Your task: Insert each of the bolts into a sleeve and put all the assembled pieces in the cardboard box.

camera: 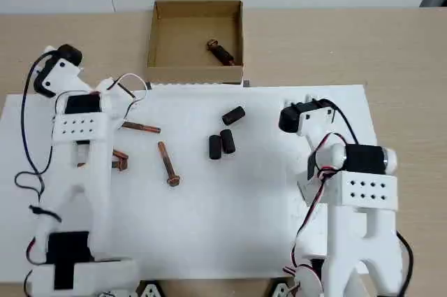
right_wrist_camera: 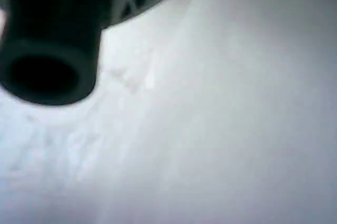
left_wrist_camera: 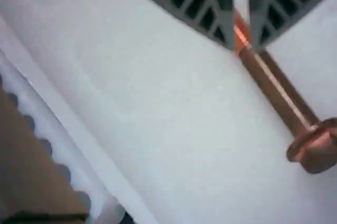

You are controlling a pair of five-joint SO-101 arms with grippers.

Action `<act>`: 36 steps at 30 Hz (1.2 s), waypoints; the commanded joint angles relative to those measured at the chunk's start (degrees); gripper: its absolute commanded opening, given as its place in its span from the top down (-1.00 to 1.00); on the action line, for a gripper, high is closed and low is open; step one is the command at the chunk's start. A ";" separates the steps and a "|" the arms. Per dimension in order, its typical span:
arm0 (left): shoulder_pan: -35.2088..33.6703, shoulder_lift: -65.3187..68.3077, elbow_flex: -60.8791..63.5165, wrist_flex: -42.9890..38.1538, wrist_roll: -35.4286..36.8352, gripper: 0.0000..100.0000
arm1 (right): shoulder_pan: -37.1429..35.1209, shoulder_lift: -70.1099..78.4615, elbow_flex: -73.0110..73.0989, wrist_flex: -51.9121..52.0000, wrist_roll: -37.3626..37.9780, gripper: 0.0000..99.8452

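Observation:
My left gripper [left_wrist_camera: 240, 30] is empty over the tip of a copper bolt [left_wrist_camera: 279, 89], which lies on the white mat with its head away from the fingers. In the high view this bolt [camera: 120, 159] pokes out beside the left arm. Three more bolts [camera: 142, 127] [camera: 168, 164] lie loose on the mat. My right gripper [right_wrist_camera: 63, 8] is shut on a black sleeve [right_wrist_camera: 50, 71], whose open end hangs just above the mat. Three other sleeves [camera: 234, 114] [camera: 214, 147] [camera: 228, 140] lie mid-mat. The cardboard box [camera: 159, 38] at the back holds one assembled piece [camera: 221, 52].
The white mat [camera: 230, 220] covers most of the wooden table [camera: 391, 45]. Its front half between the two arms is bare. The left arm's cables [camera: 31, 171] trail along the mat's left edge.

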 commanded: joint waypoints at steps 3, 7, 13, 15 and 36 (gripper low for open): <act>0.18 4.31 -7.16 2.11 1.41 0.98 | 1.27 -1.54 -0.44 -0.84 -0.70 0.99; 0.18 8.62 -9.27 2.11 1.49 0.98 | 1.19 -1.54 -0.44 -0.92 -0.79 0.99; 0.18 14.42 -12.88 6.07 1.58 0.84 | 1.19 -1.54 -0.44 -1.63 -0.79 0.99; 0.09 15.74 -14.37 7.82 2.11 0.78 | 1.19 -1.54 -0.44 -1.63 -0.79 0.99; -2.90 24.35 -16.75 4.84 3.25 0.87 | 1.10 -1.54 -0.44 -1.63 -0.79 0.99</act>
